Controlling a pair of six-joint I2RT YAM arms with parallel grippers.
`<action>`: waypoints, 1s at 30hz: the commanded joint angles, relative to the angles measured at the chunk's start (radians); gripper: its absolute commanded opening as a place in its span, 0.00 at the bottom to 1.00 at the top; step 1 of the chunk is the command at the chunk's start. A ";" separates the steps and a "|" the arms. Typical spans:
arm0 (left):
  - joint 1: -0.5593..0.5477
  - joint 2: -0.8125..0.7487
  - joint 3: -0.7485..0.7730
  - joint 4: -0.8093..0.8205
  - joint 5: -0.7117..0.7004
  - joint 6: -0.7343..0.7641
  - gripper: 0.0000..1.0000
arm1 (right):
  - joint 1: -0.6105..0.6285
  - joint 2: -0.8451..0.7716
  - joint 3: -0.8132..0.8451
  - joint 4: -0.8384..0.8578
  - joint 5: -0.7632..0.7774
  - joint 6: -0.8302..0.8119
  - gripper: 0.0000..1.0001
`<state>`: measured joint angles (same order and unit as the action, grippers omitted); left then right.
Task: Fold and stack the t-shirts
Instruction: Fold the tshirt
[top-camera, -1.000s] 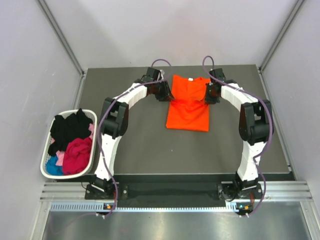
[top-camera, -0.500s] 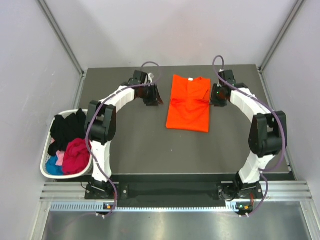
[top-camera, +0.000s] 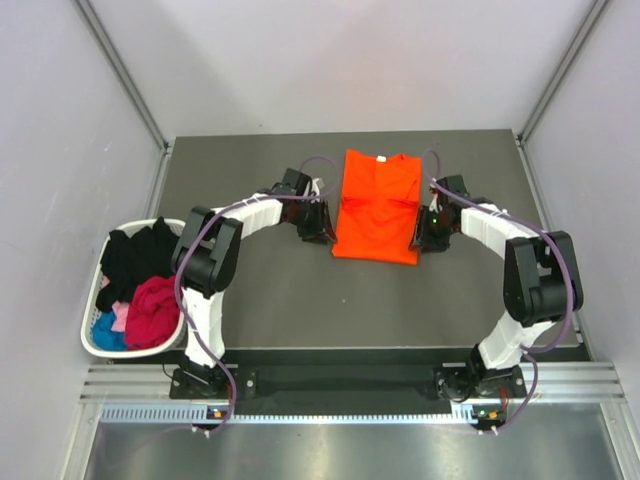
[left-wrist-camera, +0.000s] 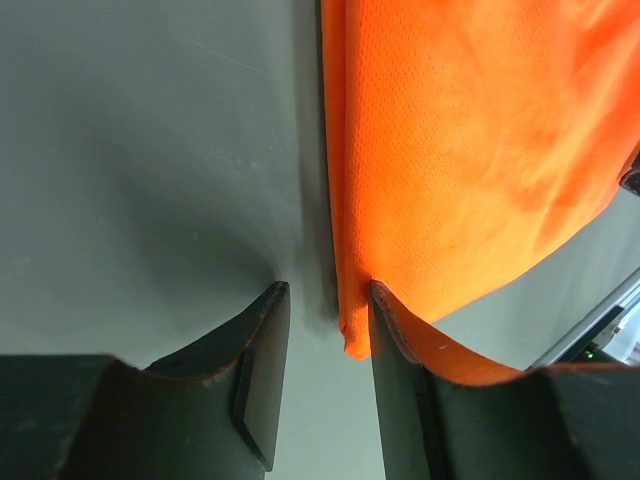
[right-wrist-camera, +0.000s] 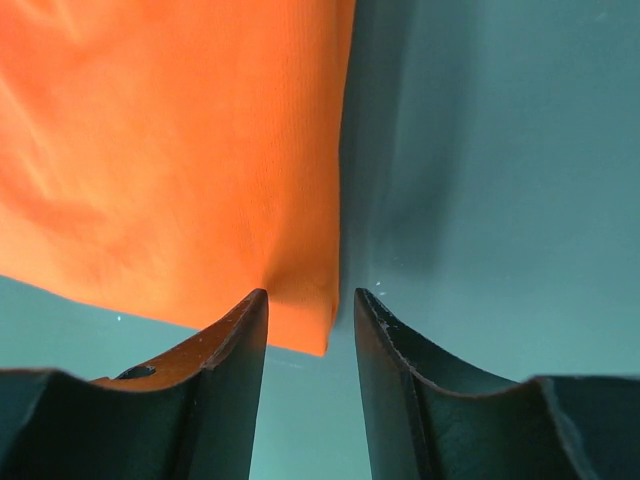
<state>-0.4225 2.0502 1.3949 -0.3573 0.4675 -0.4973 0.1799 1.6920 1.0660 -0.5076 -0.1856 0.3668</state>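
An orange t-shirt (top-camera: 378, 205) lies flat on the dark table (top-camera: 270, 290), folded into a narrow strip with its collar at the far end. My left gripper (top-camera: 319, 231) is low at the shirt's near left corner. In the left wrist view the gripper (left-wrist-camera: 325, 305) is open, and the corner of the orange cloth (left-wrist-camera: 470, 150) lies between the jaws, against the right finger. My right gripper (top-camera: 424, 236) is at the near right corner. In the right wrist view the gripper (right-wrist-camera: 310, 300) is open astride the corner of the cloth (right-wrist-camera: 170, 150).
A white basket (top-camera: 93, 346) stands off the table's left edge, holding black (top-camera: 135, 255), magenta (top-camera: 155, 305) and blue (top-camera: 108, 330) t-shirts in a heap. Grey walls close in both sides and the back.
Both grippers have come from the shirt's far half down along its sides to its near corners. The right jaws have opened wider.
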 joint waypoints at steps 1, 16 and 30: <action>-0.007 -0.059 -0.014 0.070 0.003 0.017 0.42 | -0.008 -0.057 -0.024 0.083 -0.064 -0.017 0.41; -0.018 -0.021 -0.063 0.113 0.060 -0.017 0.31 | -0.016 -0.066 -0.116 0.126 -0.094 -0.031 0.38; -0.024 -0.038 -0.112 0.126 0.053 -0.075 0.00 | -0.017 -0.067 -0.139 0.123 -0.077 -0.019 0.00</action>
<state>-0.4416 2.0502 1.3067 -0.2523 0.5274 -0.5449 0.1753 1.6653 0.9295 -0.4004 -0.2760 0.3504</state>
